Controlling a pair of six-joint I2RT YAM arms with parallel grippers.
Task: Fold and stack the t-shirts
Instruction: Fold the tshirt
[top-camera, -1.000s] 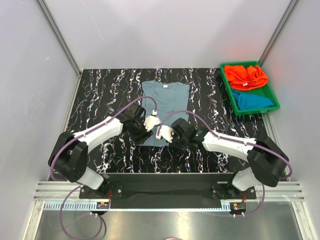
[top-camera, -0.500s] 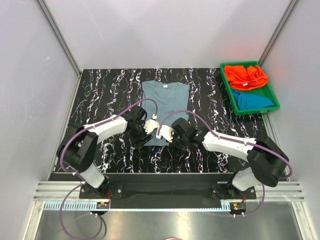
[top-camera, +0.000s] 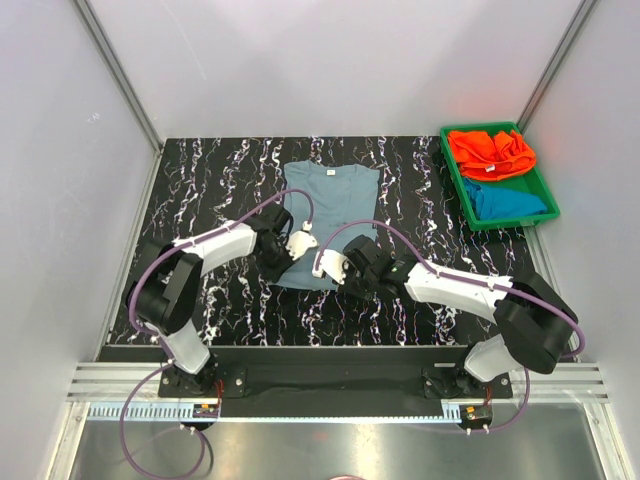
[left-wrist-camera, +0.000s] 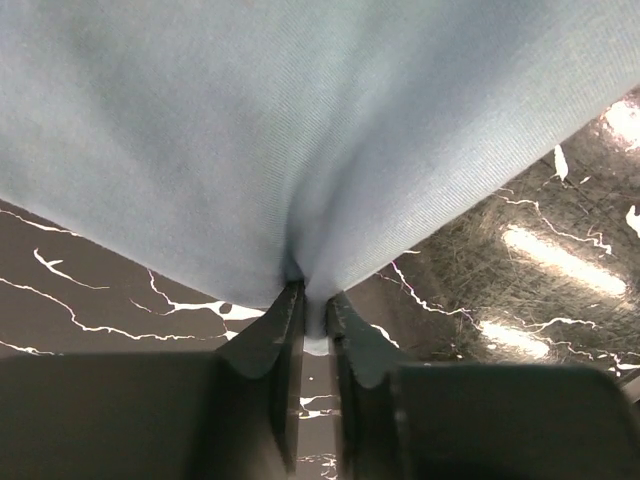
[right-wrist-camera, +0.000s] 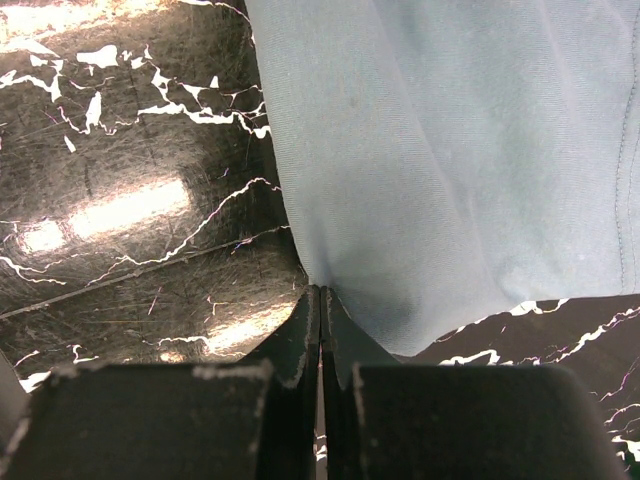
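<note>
Hem of grey-blue t-shirt (top-camera: 332, 200) in left pincer (left-wrist-camera: 312, 305) and right pincer (right-wrist-camera: 320, 305), both clamped; green tray (top-camera: 457, 180) far right.

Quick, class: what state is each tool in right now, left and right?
Left tool: closed, pinching an edge of the grey-blue t-shirt.
Right tool: closed, pinching an edge of the same t-shirt.

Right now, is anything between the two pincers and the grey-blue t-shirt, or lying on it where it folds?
Nothing visible. The left pincer and right pincer are shut on the near hem of the grey-blue t-shirt, and nothing lies on it. The orange t-shirt and teal t-shirt sit apart in the green tray.
</note>
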